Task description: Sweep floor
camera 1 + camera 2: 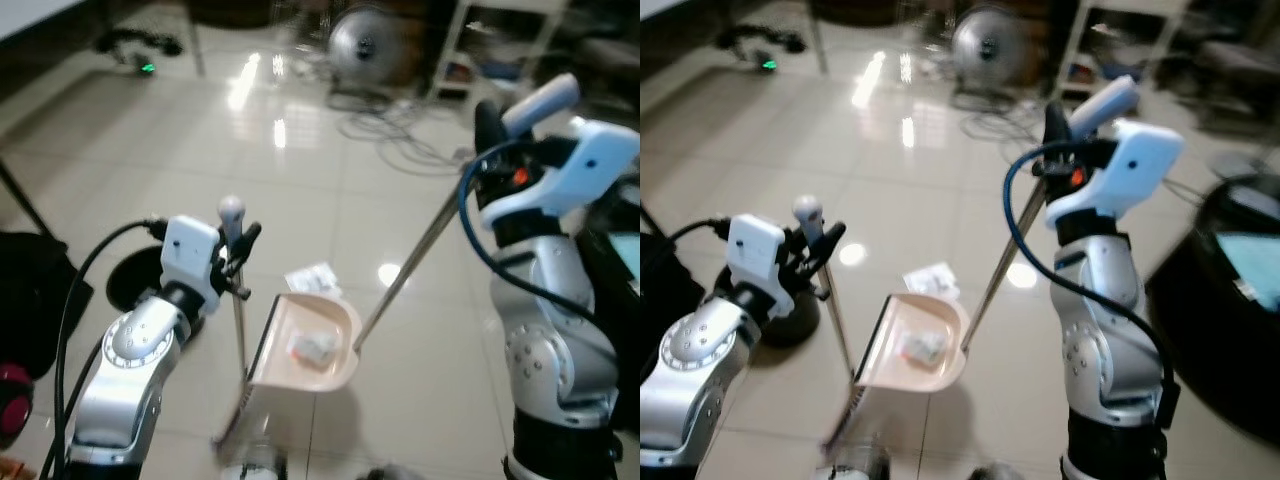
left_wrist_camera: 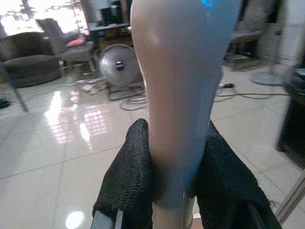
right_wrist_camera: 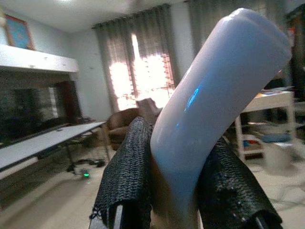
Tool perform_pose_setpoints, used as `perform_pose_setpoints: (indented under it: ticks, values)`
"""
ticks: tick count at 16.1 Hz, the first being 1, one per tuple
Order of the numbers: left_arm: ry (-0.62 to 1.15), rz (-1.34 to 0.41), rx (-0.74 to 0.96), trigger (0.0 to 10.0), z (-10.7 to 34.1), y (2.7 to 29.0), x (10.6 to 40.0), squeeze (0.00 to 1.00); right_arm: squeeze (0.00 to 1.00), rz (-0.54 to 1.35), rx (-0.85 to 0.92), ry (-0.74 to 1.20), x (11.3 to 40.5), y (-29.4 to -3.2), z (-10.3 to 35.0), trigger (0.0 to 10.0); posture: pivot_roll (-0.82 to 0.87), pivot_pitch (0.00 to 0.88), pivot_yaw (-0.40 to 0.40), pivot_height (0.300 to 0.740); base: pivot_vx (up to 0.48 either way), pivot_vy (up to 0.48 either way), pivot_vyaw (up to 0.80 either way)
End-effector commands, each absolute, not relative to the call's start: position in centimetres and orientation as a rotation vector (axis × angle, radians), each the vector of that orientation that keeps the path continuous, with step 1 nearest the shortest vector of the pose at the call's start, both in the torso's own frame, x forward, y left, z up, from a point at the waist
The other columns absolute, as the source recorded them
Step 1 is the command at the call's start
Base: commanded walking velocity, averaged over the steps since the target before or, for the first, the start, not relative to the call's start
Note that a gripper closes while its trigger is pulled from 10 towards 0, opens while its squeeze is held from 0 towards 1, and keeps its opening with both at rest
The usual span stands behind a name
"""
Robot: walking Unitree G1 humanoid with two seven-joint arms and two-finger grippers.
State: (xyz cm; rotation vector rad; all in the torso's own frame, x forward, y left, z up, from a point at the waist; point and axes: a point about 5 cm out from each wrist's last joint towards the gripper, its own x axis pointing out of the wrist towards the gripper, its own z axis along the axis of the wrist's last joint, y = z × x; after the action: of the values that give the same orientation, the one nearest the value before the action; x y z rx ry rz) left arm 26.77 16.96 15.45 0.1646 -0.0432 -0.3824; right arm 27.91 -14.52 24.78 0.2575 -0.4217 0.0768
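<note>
Left eye view: no legible writing on dustpan (image 1: 310, 345) or broom (image 1: 237, 290).

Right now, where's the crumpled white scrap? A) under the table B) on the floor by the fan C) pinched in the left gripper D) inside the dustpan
D: the crumpled white scrap lies in the tray of the dustpan, whose long handle the right gripper holds; the left gripper is shut on the broom handle.
</note>
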Motion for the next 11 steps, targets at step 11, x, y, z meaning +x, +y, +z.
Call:
perform_pose_setpoints:
  ticks: [11]
  values:
    - [-0.11,-0.329,0.208,10.0,16.4,17.8,26.2,0.0,0.0,0.09,0.301,-0.49,27.3,-15.0,26.5,10.0,0.04,0.048,-0.032,0.74,0.024,0.0,0.0]
